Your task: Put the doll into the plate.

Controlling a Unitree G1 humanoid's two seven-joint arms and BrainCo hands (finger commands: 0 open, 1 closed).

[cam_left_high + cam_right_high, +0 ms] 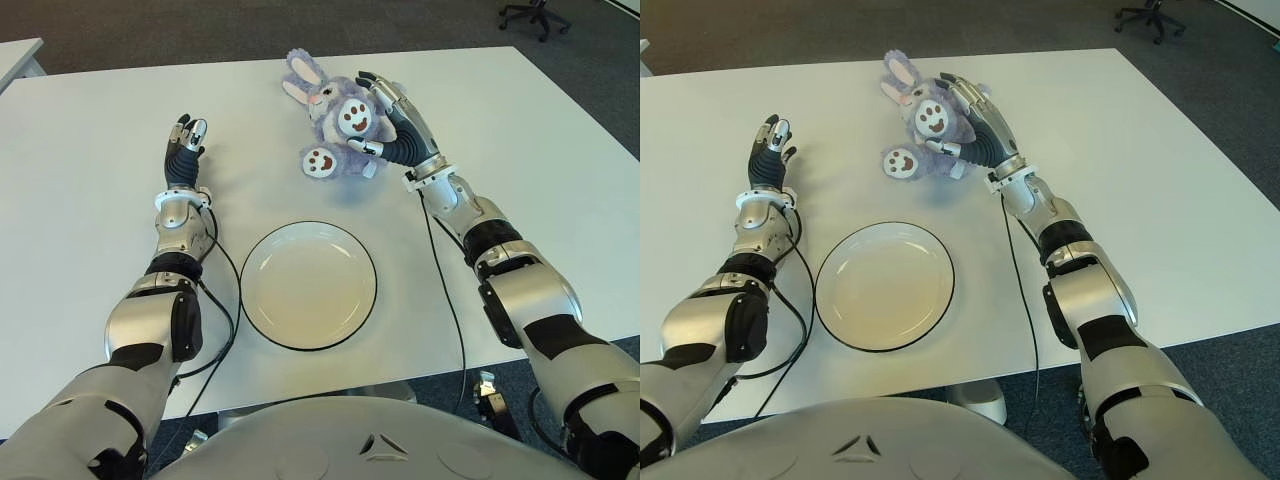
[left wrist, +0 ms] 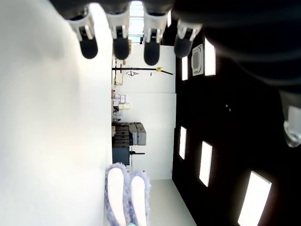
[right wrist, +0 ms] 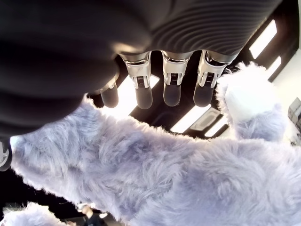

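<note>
Right hand [image 1: 385,112]: arm extended forward, beyond and right of the plate [image 1: 308,284], palm against the doll [image 1: 335,115], fingers [image 3: 144,94] extended over its fur, not closed around it. Left hand [image 1: 186,145]: beyond and left of the plate, fingers straight, holding nothing.

One doll [image 1: 335,125], a purple plush rabbit, lies at about twelve o'clock on one of two white tables [image 1: 90,180]. One plate [image 1: 308,285], white with a dark rim, sits at about six o'clock from it. Two robot hands show: the left hand [image 1: 186,140] at nine o'clock of the doll, the right hand [image 1: 388,115] at three o'clock. One office chair [image 1: 535,14] stands beyond the table, at about one o'clock.
</note>
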